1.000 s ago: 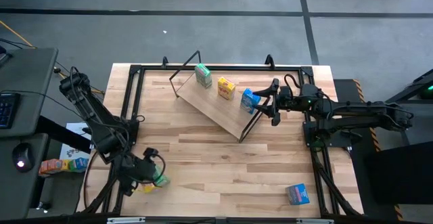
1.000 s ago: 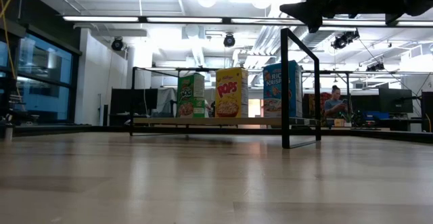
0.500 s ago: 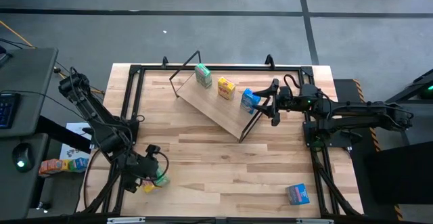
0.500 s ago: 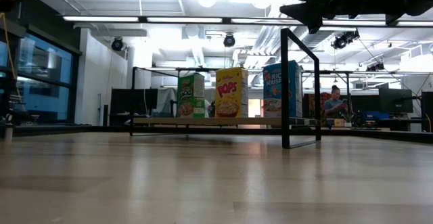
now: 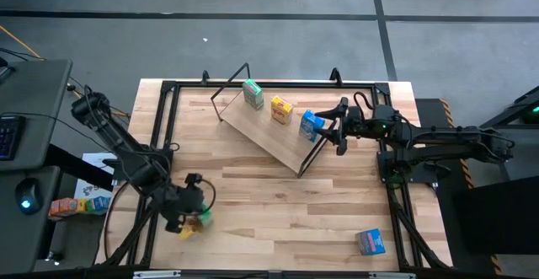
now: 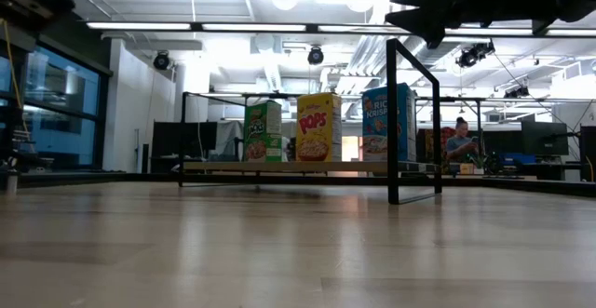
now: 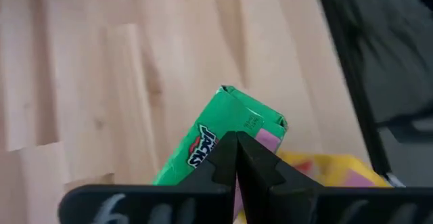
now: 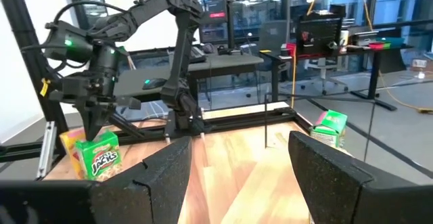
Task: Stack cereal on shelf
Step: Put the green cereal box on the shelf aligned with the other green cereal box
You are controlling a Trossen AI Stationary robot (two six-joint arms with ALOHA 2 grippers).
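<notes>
**Left fingers shut, empty, above a green cereal box**

At the worktop's [image 5: 253, 203] near left corner, the left gripper [image 5: 193, 216] has its fingers closed, empty, above a green cereal box [image 7: 223, 139], a yellow box [image 7: 338, 170] beside it. A blue box [image 5: 370, 242] lies near right. Farther back, green [image 5: 253, 93], yellow [image 5: 281, 109] and blue [image 5: 311, 125] boxes stand on the shelf [image 5: 269, 136]; the right gripper [image 5: 333, 131], fingers apart, hovers beside it.

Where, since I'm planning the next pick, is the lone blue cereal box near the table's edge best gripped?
Take the blue cereal box from straight above, likely across its shorter width: it sits alone on the table, every side clear.
</notes>
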